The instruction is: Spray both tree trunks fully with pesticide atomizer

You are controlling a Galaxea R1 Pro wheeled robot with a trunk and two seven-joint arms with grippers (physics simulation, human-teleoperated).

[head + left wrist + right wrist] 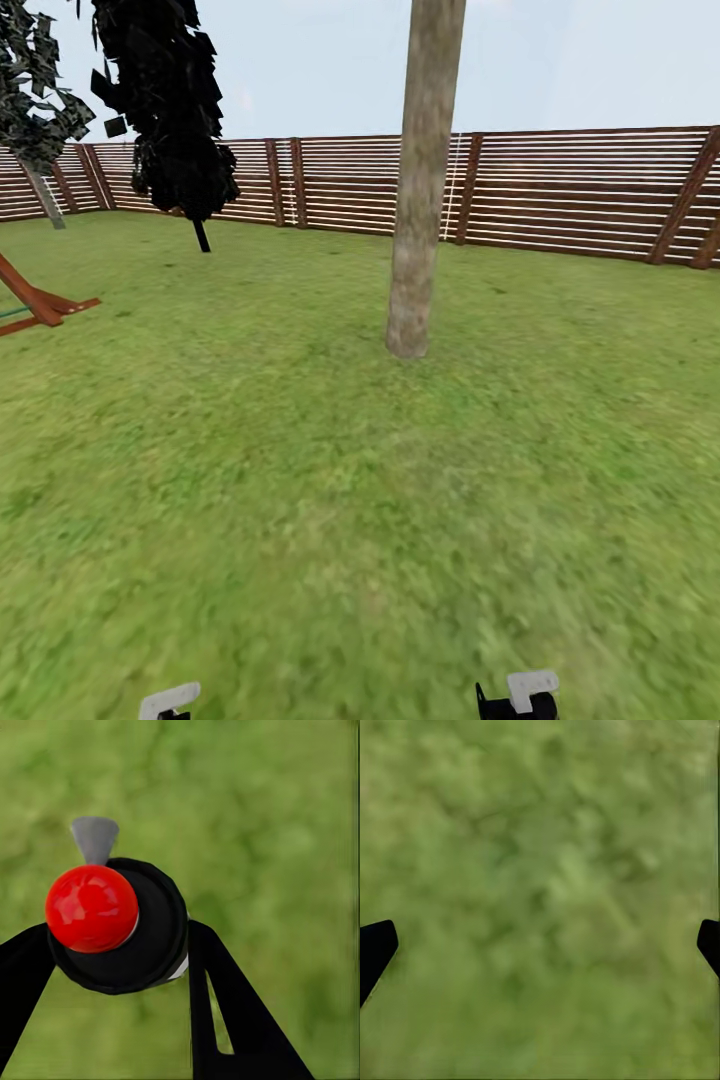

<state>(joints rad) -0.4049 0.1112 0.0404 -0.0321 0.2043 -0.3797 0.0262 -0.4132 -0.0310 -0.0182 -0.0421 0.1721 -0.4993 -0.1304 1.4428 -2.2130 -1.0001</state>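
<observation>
**Atomizer in left pincer, trunk straight ahead across the lawn**

Head view: one tree trunk (420, 180) stands upright, slightly leaning, ahead and a little right of centre on the lawn (300, 500), well apart from the robot. The fence (580, 190) runs behind it. A black tree (170, 100) stands far left, with a bit of the play frame (40, 300) at the left edge. The pale tips of the left pincer (168, 702) and right pincer (530, 692) peek in at the bottom edge. The trunk lies forward of both and looks a bit closer to the right pincer's side, but the sprayer sits on the left, so that arm likely has to aim forward and slightly inward. The second tree stands off to the left, towards the fence.

Left wrist view: the atomizer (135, 937) sits between the two black fingers (225, 1012), which are closed against its body. Its red knob (91, 907) faces the camera, so its long axis runs roughly along the fingers. The grey nozzle (95, 838) sticks out to one side over blurred grass. No trunk is in the line of sight, so it is judged not yet in spraying range.

Right wrist view: the finger tips (375, 949) sit at the frame's two edges, spread wide, with nothing between them but grass.

The head view gives the trunk's bearing; the left wrist view gives the grip and nozzle direction.
</observation>
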